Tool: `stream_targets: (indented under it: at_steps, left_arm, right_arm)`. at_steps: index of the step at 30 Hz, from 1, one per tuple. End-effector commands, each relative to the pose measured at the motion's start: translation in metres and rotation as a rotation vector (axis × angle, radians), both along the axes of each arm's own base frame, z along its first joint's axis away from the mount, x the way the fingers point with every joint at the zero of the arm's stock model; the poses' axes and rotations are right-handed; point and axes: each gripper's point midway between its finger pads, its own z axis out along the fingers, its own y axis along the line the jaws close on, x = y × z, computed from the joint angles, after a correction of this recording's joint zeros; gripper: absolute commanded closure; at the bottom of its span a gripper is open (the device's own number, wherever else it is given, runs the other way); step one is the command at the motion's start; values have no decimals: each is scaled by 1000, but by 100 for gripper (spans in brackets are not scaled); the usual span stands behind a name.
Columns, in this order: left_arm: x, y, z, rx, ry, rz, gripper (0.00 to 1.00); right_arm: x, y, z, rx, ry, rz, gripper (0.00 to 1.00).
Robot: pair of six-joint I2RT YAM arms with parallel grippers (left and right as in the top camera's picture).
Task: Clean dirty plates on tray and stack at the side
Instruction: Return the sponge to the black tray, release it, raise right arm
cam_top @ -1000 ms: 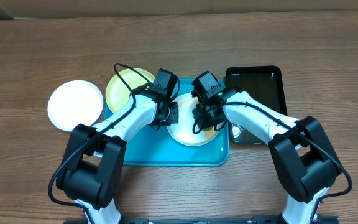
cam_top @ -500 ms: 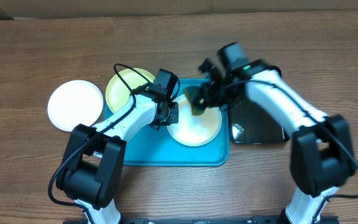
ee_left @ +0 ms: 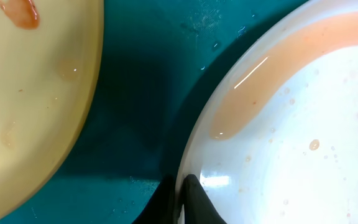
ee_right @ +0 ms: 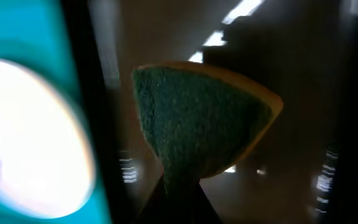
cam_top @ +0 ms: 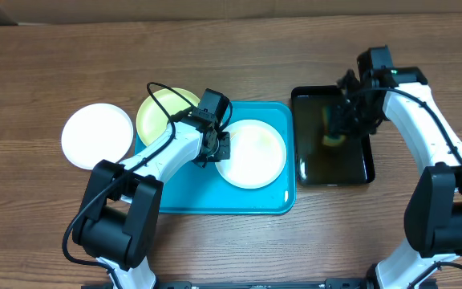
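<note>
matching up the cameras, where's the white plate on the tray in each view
overhead: white plate at centre, on the turquoise tray
left wrist: plate fills the right half
right wrist: plate, blurred, at the left edge
shared landmark: the tray, turquoise in all three

The brown wooden table (cam_top: 54, 64) before me carries a white plate (cam_top: 97, 136) on my left. Just beside it, a lime-green plate (cam_top: 160, 116) overlaps the corner of the turquoise tray (cam_top: 215, 201) in the middle. A black basin (cam_top: 335, 164) sits just beside the tray's right edge.
</note>
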Motion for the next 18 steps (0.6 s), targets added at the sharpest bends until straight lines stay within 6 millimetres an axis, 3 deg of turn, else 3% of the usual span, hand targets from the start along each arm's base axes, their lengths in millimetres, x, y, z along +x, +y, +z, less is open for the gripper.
stream_targets:
  at_steps: [1,6,7,9,12,18]
  left_arm:
    - [-7,0,-8,14,26,-22,92]
    - [-7,0,-8,14,27,-22,92]
    - [-7,0,-8,15,26,-22,92]
    - [-7,0,-8,15,26,-22,91]
    - [-7,0,-8,14,26,-22,83]
    - [-7,0,-8,14,27,-22,72]
  right_arm:
    - [-10,-24,-16,-135,13,-11,96]
    - [-13,-25,-39,-141,0,-13,96]
    - [-14,-26,-42,-141,-2,-13,87]
    - [-17,-26,-47,-141,2,-13,43]
    - [-15,-26,-47,-141,-7,-13,2]
    - [6,-24,-32,-136,-74,-18,0]
